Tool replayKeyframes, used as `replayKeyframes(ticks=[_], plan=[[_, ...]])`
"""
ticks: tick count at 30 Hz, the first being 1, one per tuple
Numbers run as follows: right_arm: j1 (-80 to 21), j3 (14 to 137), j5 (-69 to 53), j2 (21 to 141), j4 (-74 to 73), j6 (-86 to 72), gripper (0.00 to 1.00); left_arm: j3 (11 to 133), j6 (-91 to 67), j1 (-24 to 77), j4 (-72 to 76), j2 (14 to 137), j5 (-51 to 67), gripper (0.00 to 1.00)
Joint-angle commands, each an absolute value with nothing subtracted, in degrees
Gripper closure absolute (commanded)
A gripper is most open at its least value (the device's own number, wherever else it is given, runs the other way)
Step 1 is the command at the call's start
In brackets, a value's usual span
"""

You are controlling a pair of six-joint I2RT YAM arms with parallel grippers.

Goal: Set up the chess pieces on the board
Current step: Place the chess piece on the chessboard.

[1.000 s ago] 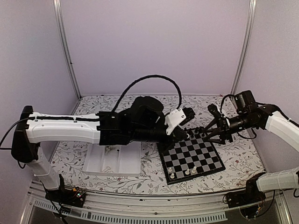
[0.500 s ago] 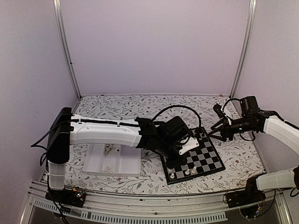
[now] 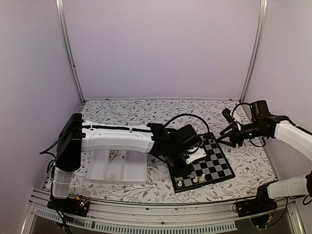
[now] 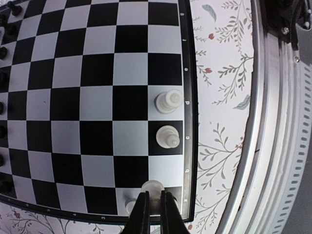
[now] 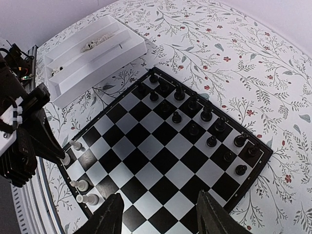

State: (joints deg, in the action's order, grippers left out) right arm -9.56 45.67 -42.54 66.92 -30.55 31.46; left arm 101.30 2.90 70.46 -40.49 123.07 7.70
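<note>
Lilac walls (image 3: 161, 48) (floral tablecloth (image 3: 146, 109) below)

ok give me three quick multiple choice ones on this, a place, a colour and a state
1. From above, the tray sits: A left of the board; B on it; C right of it.
2. The piece in the left gripper is: A black; B red; C cream-white.
3. The right gripper is: A shut on a pawn; B open, empty; C shut on the tray.
A, it lies on the left arm's side; C, a pale piece is pinched there; B, its jaws stand apart, nothing between.
</note>
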Motion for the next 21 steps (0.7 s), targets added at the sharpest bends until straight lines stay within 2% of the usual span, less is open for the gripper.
replayKeyframes(ticks=[1, 21], plan=[[-9.31, 44.93, -43.08, 67.47, -29.75, 31.22, 0.46, 102.79, 2.08, 69.44, -42.09, 124.80, 8.12, 0.98], [-9.29, 44.91, -44.23, 68.11, -30.26, 31.53, 0.46, 104.57, 0.39, 68.82, -43.19, 127.72, 7.16, 0.96]])
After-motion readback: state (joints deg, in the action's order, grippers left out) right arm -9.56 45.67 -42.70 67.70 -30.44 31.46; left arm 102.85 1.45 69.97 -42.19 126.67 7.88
